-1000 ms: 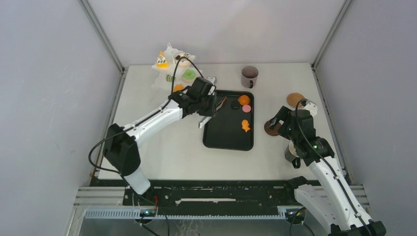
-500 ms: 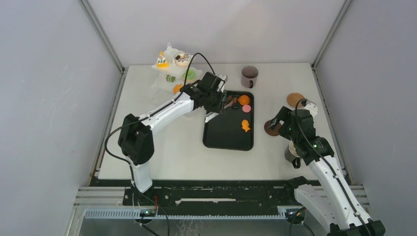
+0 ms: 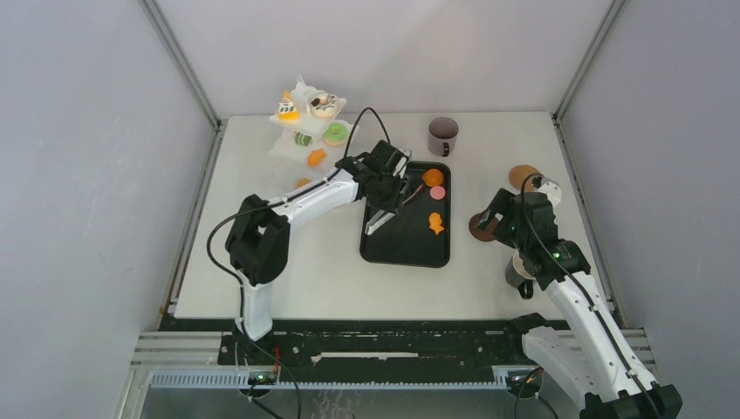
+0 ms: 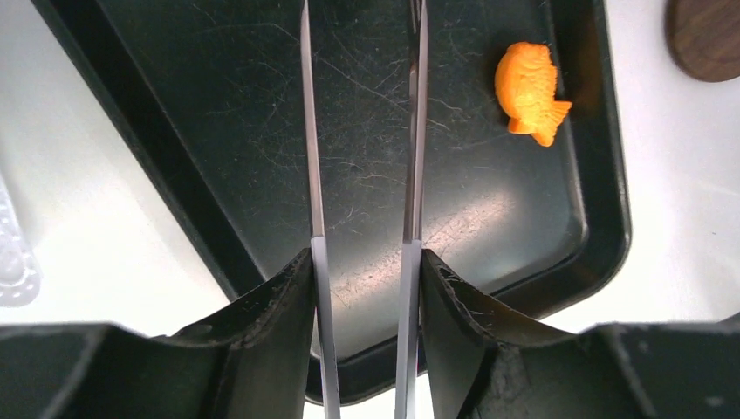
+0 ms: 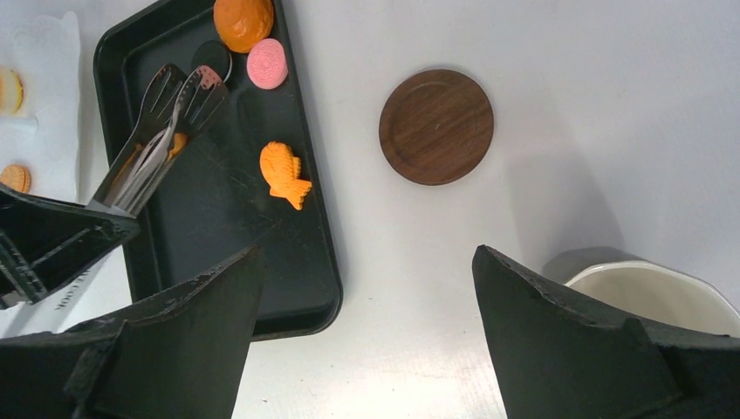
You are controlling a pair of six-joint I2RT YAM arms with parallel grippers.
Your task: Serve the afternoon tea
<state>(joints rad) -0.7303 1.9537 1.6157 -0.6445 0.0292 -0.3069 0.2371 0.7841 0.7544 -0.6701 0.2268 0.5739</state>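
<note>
My left gripper (image 3: 385, 187) (image 4: 365, 262) hangs over the black tray (image 3: 406, 250) (image 4: 174, 131), holding a pair of metal tongs (image 4: 316, 157) (image 5: 166, 113) whose arms stand a little apart. The tong tips reach toward a dark pastry (image 5: 212, 57). On the tray also lie an orange round cake (image 3: 433, 177) (image 5: 243, 21), a pink cookie (image 3: 437, 192) (image 5: 267, 64) and an orange fish pastry (image 3: 435, 223) (image 4: 528, 80) (image 5: 284, 173). My right gripper (image 3: 502, 218) (image 5: 366, 257) is open and empty over the table right of the tray, beside a mug (image 5: 654, 292).
A white tiered stand (image 3: 288, 144) at the back left carries several pastries. A second dark mug (image 3: 442, 135) stands behind the tray. A dark wooden coaster (image 3: 481, 229) (image 5: 435, 126) lies right of the tray, and a lighter one (image 3: 524, 176) sits farther back.
My left arm has moved a little right and down over the tray, and the tongs' arms have spread apart. The right arm has not moved.
</note>
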